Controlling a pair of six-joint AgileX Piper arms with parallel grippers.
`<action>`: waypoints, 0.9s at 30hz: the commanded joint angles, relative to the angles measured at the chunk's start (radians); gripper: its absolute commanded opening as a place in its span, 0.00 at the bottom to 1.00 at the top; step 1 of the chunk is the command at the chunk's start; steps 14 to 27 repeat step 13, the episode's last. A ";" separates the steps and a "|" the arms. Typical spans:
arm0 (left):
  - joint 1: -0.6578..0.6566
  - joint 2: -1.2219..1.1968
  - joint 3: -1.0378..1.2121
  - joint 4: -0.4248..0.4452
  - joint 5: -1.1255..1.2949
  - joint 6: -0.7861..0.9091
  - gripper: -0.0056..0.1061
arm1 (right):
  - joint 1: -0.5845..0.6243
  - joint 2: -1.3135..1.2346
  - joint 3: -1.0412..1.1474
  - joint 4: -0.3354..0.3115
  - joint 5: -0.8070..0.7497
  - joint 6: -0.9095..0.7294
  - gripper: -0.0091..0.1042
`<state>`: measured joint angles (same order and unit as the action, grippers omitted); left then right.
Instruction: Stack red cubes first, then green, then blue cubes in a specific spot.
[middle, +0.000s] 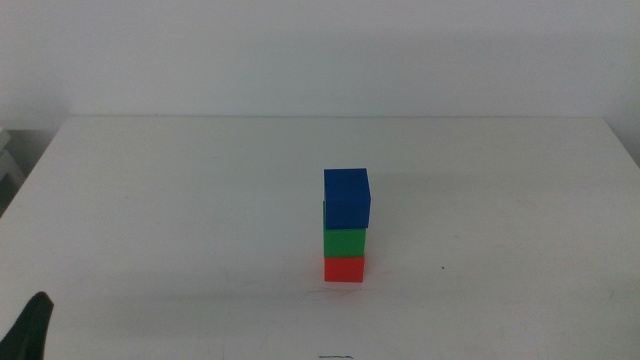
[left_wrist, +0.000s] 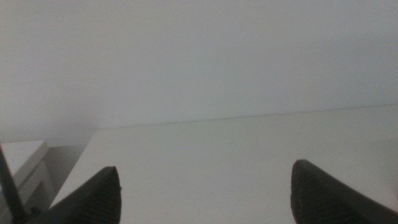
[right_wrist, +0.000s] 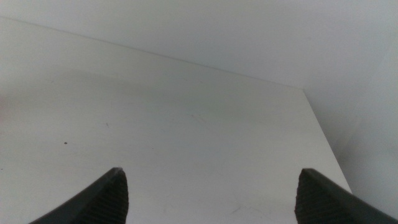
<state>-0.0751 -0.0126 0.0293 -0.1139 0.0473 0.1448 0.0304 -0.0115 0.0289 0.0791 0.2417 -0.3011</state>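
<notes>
Middle view shows the stack standing complete on the white table (middle: 150, 200): the red cube (middle: 344, 269) at the bottom, the green cube (middle: 344, 243) resting on it, and the blue cube (middle: 347, 198) on top, all three touching in one column a little right of the table's centre. The blue cube appears to sit slightly off to the right of the green one beneath it, though it looks stable. Neither arm is near the column. The left gripper (left_wrist: 205, 193) shows only as a dark tip at the lower left corner of the middle view, and its own wrist view has the two jaws spread wide over bare tabletop with nothing between them. The right gripper (right_wrist: 211, 196) is out of the middle view; its wrist view likewise has the jaws set wide apart and empty, facing a far corner of the table. Judging by this, the stacking itself looks finished, and what remains is to leave it alone. Doing that well means keeping both arms low and wide of the column, avoiding any sweep across the table's middle, since a light knock on the offset blue cube could topple it.
</notes>
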 joint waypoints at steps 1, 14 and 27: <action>0.017 -0.022 -0.003 -0.012 -0.080 -0.007 0.89 | -0.006 -0.021 -0.018 -0.003 -0.071 -0.009 0.78; 0.067 -0.022 -0.003 -0.012 -0.080 -0.007 0.89 | -0.006 -0.021 -0.018 -0.003 -0.071 -0.009 0.78; 0.067 -0.022 -0.003 -0.012 -0.080 -0.007 0.89 | -0.006 -0.021 -0.018 -0.003 -0.071 -0.009 0.78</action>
